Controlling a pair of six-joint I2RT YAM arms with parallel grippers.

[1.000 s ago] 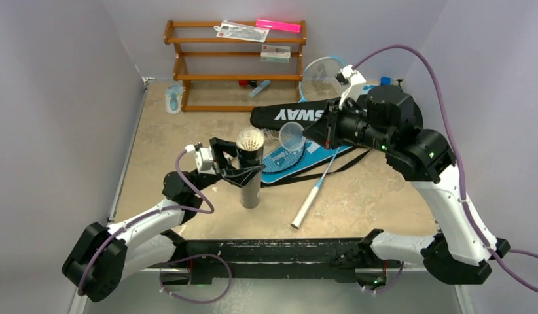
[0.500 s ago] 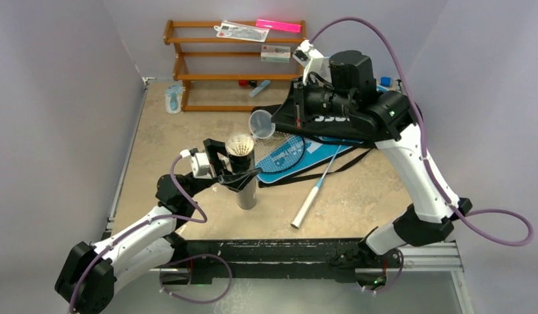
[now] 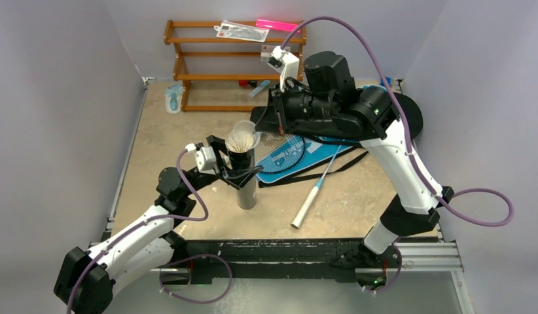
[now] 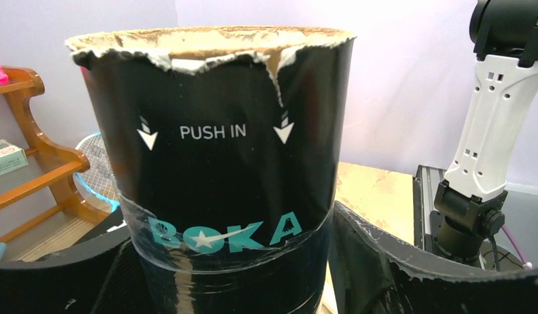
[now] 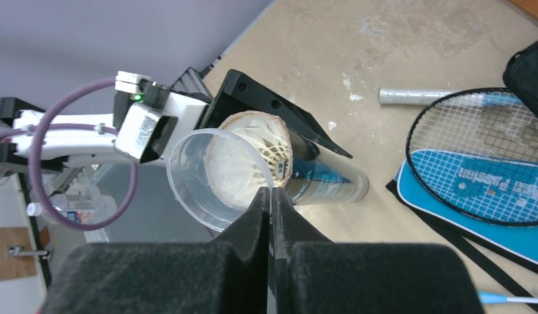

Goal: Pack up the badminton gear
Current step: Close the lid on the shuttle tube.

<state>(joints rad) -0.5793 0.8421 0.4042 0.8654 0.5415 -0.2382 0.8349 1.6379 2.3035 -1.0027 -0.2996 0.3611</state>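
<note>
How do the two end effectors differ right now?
The left end effector stands wide, straddling the upright black tube; the right end effector is pinched shut on the rim of the clear cap. Left sits partway down the tube; right is up by its mouth. Whether left presses the tube is unclear. Both attend the same tube.

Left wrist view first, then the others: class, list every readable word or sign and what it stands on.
"PUSH IN", between two down arrows: black tube.
"BOKA", teal: same tube, lower.
White lettering on the blue racket cover: too blurred.
Labels on the clear packets: too small.
</note>
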